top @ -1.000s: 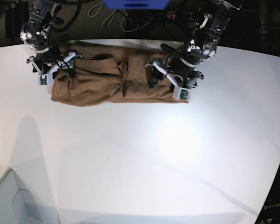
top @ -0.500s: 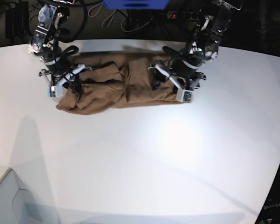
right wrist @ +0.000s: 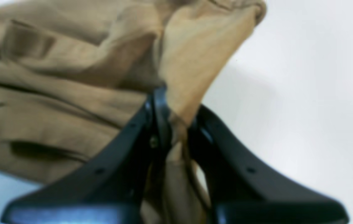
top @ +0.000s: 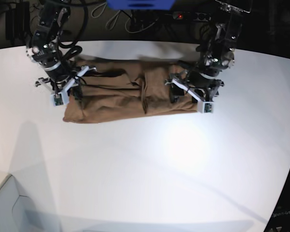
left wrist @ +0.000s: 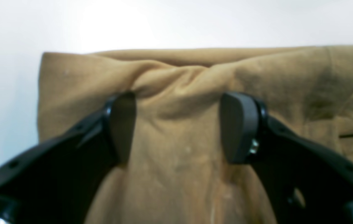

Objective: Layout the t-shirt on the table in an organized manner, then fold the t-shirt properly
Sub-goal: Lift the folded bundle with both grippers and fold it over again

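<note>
**Tan t-shirt bunched in a band, one end pinched, the other straddled**

The t-shirt lies as a long rumpled band across the far part of the tabletop, close to its back edge. It is folded over on itself lengthwise, with a vertical ridge of bunched cloth near its middle and dark creases running along its length. The edge nearest the base camera sags unevenly, lowest at the end under my right arm.

At that end my right gripper has its jaws closed on the shirt: in the right wrist view a peak of tan cloth rises out from between the two black fingers, pulled up into a pointed fold, while the rest of the shirt lies crumpled beside it and bare white tabletop shows on the other side.

At the shirt's other end my left gripper stands with its jaws wide apart. Both pads press down on the cloth near the shirt's straight edge, and a wrinkled hump of fabric is gathered between them. Nothing is clamped there; the cloth only buckles under the tips. Past that edge the tabletop is plain white.

Further from the shirt, a pale grey box corner sits at the tabletop's near edge, well apart from the cloth.
</note>
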Motion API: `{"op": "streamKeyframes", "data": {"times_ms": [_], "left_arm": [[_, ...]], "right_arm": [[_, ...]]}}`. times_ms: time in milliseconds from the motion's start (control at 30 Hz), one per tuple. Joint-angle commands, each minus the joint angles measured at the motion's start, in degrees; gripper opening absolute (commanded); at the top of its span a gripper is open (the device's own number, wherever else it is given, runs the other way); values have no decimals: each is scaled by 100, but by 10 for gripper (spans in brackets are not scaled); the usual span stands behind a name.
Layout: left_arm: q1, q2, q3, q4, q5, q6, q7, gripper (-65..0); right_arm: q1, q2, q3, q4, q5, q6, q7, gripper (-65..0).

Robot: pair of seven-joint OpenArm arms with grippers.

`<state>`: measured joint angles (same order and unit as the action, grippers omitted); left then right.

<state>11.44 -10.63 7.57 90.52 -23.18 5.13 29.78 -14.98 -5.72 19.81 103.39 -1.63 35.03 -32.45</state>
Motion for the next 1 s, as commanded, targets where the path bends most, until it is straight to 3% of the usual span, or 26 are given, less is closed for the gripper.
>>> {"op": "streamKeyframes", "data": {"times_ms": [0, 200, 300, 400, 500, 567, 733, 967], "left_arm": [[12, -49, -32, 25, 72, 169, 112, -229], [21, -49, -23, 42, 72, 169, 112, -229], [21, -49, -23, 69, 72, 169, 112, -229], [12, -49, -23, 34, 72, 169, 112, -229], [3, -49, -14, 25, 72, 169, 112, -229], [12, -49, -14, 25, 72, 169, 112, -229], [3, -49, -14, 34, 72, 169, 112, -229], [-6, -49, -6, 166, 72, 169, 77, -229]], "right_arm": [[-36, 31, -69, 320, 44, -52, 172, -650], [-405, 40, -781, 1085, -70, -61, 172, -650], [-440, -13, -1353, 1129, -861, -61, 172, -650], [-440, -328, -2003, 1173, -1732, -61, 172, -650], [-387, -328, -2584, 1217, -2312, -61, 181, -650], [-370, -328, -3076, 1217, -2356, -114, 172, -650], [-150, -328, -4113, 1181, -2356, -940, -4, -650], [202, -328, -4729, 944, -2294, -984, -355, -650]]}}
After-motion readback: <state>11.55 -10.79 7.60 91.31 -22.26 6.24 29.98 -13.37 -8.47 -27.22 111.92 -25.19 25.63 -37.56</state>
